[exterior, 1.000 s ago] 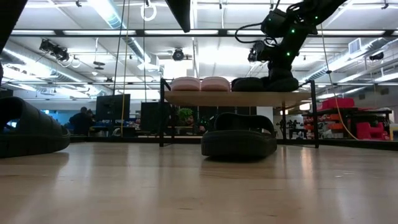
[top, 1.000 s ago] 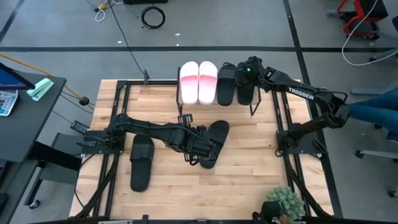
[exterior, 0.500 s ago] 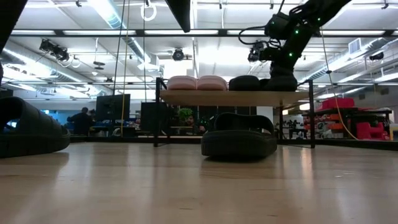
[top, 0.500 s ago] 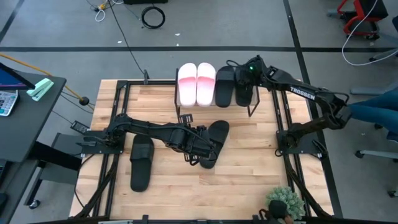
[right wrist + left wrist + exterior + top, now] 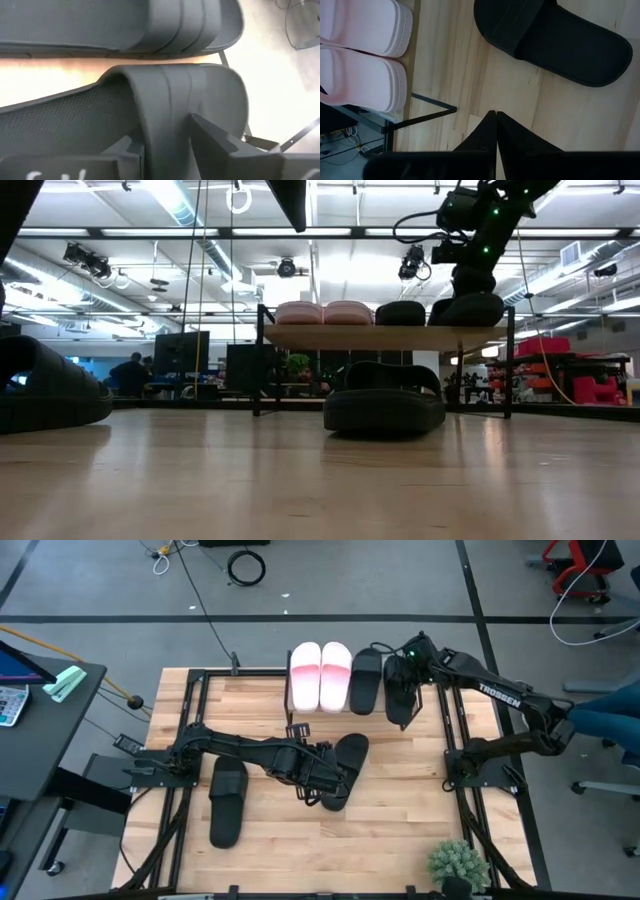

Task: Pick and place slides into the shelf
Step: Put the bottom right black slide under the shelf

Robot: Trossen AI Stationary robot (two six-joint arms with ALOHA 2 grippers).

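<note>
My right gripper clenches a black slide by its strap at the shelf's right end; releasing now could drop it off the edge.

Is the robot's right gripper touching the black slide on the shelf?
Touching. The right wrist view shows the right gripper clamped on the black slide's strap.

My right gripper has swung its black slide outward, so it now sits angled at the shelf's right end, apart from the neighbouring black slide; the shelf itself has shifted slightly.
</note>
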